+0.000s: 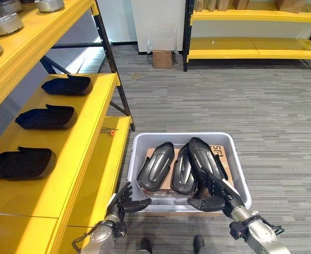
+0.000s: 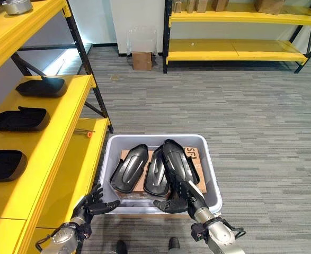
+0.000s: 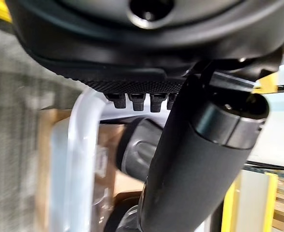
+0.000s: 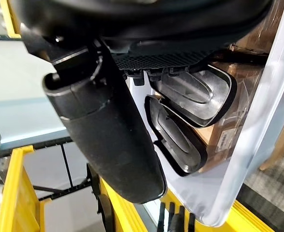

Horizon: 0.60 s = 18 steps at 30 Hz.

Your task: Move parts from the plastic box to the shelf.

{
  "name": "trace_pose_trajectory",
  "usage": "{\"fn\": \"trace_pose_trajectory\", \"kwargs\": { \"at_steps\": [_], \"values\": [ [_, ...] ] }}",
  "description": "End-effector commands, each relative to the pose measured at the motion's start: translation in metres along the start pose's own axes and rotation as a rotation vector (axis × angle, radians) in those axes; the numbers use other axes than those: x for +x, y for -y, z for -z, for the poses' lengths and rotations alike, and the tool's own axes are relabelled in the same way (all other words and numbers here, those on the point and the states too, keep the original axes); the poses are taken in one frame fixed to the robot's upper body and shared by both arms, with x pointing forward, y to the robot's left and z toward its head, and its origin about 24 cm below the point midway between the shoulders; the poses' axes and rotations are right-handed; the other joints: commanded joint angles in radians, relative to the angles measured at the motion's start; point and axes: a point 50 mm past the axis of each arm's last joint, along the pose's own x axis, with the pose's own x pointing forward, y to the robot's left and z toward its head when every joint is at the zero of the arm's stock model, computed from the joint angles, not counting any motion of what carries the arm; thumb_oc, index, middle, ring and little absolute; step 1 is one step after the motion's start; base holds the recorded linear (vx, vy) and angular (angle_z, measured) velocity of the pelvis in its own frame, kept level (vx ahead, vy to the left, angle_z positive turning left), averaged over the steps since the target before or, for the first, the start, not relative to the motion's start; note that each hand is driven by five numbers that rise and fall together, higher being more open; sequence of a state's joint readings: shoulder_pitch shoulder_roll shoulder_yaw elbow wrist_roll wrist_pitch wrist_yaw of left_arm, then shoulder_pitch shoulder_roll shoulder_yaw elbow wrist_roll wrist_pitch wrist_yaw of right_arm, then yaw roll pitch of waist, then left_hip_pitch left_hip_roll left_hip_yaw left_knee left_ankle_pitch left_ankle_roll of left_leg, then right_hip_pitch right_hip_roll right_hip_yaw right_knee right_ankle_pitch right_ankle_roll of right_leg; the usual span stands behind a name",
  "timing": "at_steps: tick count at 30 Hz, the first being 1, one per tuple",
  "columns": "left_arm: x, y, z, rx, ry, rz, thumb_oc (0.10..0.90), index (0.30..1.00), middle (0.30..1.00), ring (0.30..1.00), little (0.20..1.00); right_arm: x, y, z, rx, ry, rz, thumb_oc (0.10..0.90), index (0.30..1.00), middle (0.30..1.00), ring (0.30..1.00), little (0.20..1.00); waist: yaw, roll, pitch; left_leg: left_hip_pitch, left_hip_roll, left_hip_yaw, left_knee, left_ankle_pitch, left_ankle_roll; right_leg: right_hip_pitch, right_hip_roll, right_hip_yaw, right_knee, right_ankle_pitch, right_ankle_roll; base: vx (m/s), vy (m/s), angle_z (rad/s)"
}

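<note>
- While three dark parts [image 1: 183, 169] lie in the plastic box [image 1: 139, 145] on the floor beside the shelf [image 1: 94, 159], the right hand [image 1: 219, 197] rests on the rightmost part with fingers straight along it.
- Left hand [image 1: 124, 200] hovers at the box's near left corner, fingers relaxed, holding nothing.
- Three more parts [image 1: 46, 117] sit on the shelf.

My two head eyes look down, sharing the plastic box [image 1: 189, 138], my wrist cameras sit close over its rim.
</note>
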State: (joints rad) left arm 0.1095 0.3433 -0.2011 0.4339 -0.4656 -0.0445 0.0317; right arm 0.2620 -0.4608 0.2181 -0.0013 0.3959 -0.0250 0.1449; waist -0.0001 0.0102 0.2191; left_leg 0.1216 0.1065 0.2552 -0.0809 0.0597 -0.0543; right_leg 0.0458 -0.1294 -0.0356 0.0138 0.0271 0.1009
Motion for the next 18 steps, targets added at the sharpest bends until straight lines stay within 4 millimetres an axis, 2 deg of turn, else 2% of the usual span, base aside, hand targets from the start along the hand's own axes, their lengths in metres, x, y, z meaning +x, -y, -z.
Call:
{"fn": "trace_pose_trajectory", "kwargs": {
  "at_steps": [1, 2, 6, 8, 12, 16, 18],
  "values": [
    [0.000, -0.008, -0.049, 0.067, 0.235, 0.032, 0.900, 1.000, 1.000, 1.000, 1.000, 0.003, 0.004, -0.053, -0.061, 0.267, -0.027, 0.900, 1.000, 1.000, 1.000, 1.000, -0.008, -0.052, -0.055, -0.033, 0.044, -0.073, 0.052, -0.071, -0.005, 0.032, -0.115, 0.023, 0.025, 0.008, 0.089, 0.01, 0.156, -0.14],
    [-0.004, -0.010, -0.055, 0.077, 0.265, 0.037, 0.900, 1.000, 1.000, 1.000, 1.000, 0.000, 0.007, -0.057, -0.075, 0.283, -0.021, 0.900, 1.000, 1.000, 1.000, 1.000, -0.011, -0.056, -0.057, -0.024, 0.031, -0.068, 0.044, -0.080, 0.006, 0.024, -0.124, 0.025, 0.031, 0.024, 0.101, 0.01, 0.079, -0.11],
    [-0.009, -0.013, -0.067, 0.100, 0.322, 0.039, 0.900, 1.000, 1.000, 1.000, 1.000, -0.002, 0.007, -0.062, -0.113, 0.302, -0.025, 0.900, 1.000, 1.000, 1.000, 1.000, -0.010, -0.063, -0.058, -0.011, 0.017, -0.060, 0.034, -0.088, 0.015, 0.014, -0.133, 0.033, 0.041, 0.041, 0.113, 0.00, 0.075, -0.06],
    [-0.014, -0.013, -0.078, 0.107, 0.381, 0.048, 0.900, 1.000, 1.000, 1.000, 1.000, -0.005, 0.010, -0.066, -0.156, 0.315, -0.025, 0.900, 1.000, 1.000, 1.000, 1.000, -0.011, -0.069, -0.061, 0.001, 0.013, -0.056, 0.027, -0.094, 0.019, 0.016, -0.137, 0.031, 0.041, 0.047, 0.117, 0.03, 0.060, -0.05],
    [-0.018, -0.011, -0.087, 0.103, 0.425, 0.071, 0.900, 1.000, 1.000, 1.000, 1.000, -0.009, 0.013, -0.069, -0.202, 0.318, -0.034, 0.900, 1.000, 1.000, 1.000, 1.000, -0.012, -0.077, -0.065, 0.010, 0.011, -0.054, 0.019, -0.096, 0.018, 0.021, -0.141, 0.023, 0.034, 0.052, 0.119, 0.03, 0.020, -0.07],
    [-0.023, -0.010, -0.095, 0.122, 0.466, 0.101, 0.900, 1.000, 1.000, 1.000, 1.000, -0.017, 0.025, -0.078, -0.275, 0.332, -0.008, 0.900, 1.000, 1.000, 1.000, 1.000, -0.015, -0.087, -0.067, 0.015, 0.018, -0.053, 0.006, -0.090, 0.013, 0.028, -0.140, 0.012, 0.017, 0.048, 0.115, 0.03, -0.003, 0.00],
    [-0.023, -0.008, -0.099, 0.156, 0.477, 0.126, 0.900, 1.000, 1.000, 1.000, 1.000, -0.022, 0.036, -0.091, -0.405, 0.350, 0.026, 0.900, 1.000, 1.000, 1.000, 1.000, -0.016, -0.095, -0.064, 0.007, 0.027, -0.053, 0.001, -0.083, 0.005, 0.028, -0.135, 0.000, 0.000, 0.041, 0.109, 0.00, 0.000, 0.00]
  ]
}}
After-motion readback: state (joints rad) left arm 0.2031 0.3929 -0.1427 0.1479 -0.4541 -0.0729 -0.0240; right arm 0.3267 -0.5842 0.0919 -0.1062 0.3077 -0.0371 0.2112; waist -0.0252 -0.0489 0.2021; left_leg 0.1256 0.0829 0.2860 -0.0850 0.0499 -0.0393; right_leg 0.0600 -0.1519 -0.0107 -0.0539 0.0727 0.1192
